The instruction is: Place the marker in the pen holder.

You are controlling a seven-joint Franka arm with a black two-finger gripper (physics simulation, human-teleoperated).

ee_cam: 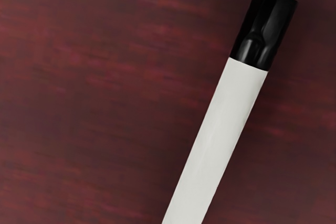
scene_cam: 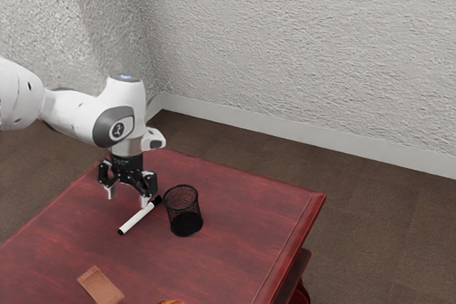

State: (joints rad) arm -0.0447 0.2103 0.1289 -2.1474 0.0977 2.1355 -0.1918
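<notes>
The step in hand is, I judge, to grasp the marker [scene_cam: 137, 219]. It lies flat on the counter [scene_cam: 239, 243], just beside the pen holder [scene_cam: 186, 223], with its black cap [ee_cam: 264, 30] at the end nearer to this holder. To do it well, the gripper [scene_cam: 128, 197] should first be centred over the white body, and turned so that one finger comes down on each long side. Only then it should go straight down and close gently, because a finger that lands on top could make the marker roll. The holder is near, so I would leave some room for the outer finger, otherwise it may push the mesh wall. After the grasp, a good lift above the rim is needed, then the marker should be tilted toward upright before it is let go.

As for the gripper, its two fingers stand widely apart, and it holds nothing between them. In the exterior view, the finger on that view's right is very close to the marker; whether it touches, I cannot tell. The holder stands upright, and I judge that the main part of the work remains.
</notes>
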